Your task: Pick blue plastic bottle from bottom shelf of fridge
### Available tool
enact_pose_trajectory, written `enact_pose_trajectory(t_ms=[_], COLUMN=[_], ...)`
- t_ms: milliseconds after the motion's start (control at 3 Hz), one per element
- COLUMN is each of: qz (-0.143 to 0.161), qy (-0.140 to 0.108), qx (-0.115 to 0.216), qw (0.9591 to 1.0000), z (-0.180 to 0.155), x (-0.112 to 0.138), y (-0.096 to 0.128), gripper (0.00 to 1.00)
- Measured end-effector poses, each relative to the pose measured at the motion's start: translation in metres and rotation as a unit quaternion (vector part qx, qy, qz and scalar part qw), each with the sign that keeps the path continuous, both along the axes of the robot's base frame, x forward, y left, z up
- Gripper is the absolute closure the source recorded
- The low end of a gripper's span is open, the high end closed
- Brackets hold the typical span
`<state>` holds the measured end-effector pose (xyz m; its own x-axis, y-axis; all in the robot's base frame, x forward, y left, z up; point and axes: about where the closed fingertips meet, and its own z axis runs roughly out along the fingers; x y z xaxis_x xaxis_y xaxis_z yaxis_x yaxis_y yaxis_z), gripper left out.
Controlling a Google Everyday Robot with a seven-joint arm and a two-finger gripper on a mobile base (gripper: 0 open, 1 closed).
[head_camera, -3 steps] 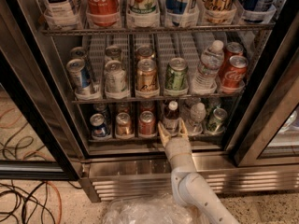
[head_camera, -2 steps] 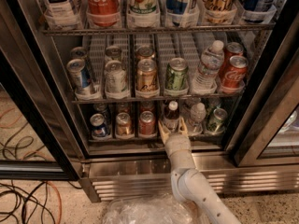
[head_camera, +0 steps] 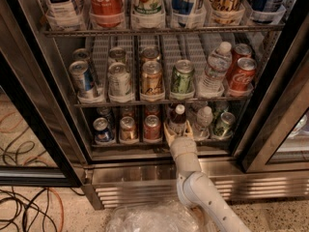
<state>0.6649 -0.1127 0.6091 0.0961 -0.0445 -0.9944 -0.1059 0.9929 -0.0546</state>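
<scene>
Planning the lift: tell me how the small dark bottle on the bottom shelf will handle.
The bottle looks narrow and upright, so it may tip if nudged. Its round plastic body could slip or roll. The gripper sits at its base; the water bottle stands close beside.

The gripper (head_camera: 178, 128) is a tan, sandy-coloured piece, matt and darker than the rest of the arm (head_camera: 205, 199), and it sits at the front of the bottom shelf (head_camera: 130, 144). Behind it comes a short cream-white cylinder, smooth, with a faint seam ringing it. This widens into a rounded, bulbous joint in the same glossy off-white shell, and a thick tubular link runs from there to the lower edge of the view
</scene>
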Motion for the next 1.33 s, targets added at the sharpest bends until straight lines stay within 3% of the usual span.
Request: enact_pose_trajectory(t_ms=[333,667,1333], qz=[0.000,0.000,-0.007], qy=[0.000,0.000,-0.017], qx=[0.000,0.000,0.007], qw=[1.0000,1.0000,0.9998], z=[0.0000,0.0000,-0.0005], x=[0.0000,0.0000,-0.0025], y=[0.0000,0.0000,-0.0003], gripper=[0.83,1.00,1.00])
